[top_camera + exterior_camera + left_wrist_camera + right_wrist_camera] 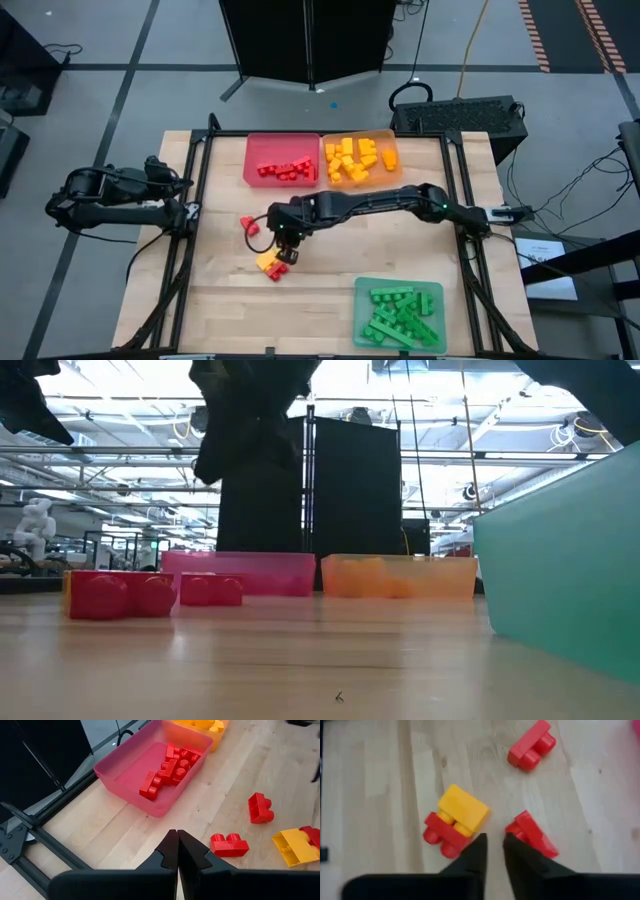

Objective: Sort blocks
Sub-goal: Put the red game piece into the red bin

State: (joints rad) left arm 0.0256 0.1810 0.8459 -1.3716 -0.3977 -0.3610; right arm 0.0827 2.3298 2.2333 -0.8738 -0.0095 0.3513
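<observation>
Right tool [284, 252] hangs at centre of the high view, over a loose cluster on the pale wood-grain counter [330, 300]; its dark tapered fingers [475, 854] stand nearly together with only a slim gap, pinching nothing. Just ahead of the tips lie a boxy yellow block [463, 812] touching a studded red block [440, 834], another red block [532, 834] beside one finger, and a third red one [531, 746] farther off. Left tool [177, 851] waits at the left edge, fingers pressed flat together. Glossy plastic trays: red tray [282, 160] with red bricks and orange tray [360, 160] with yellow ones at top centre, green tray [398, 312] with green ones at lower right.
</observation>
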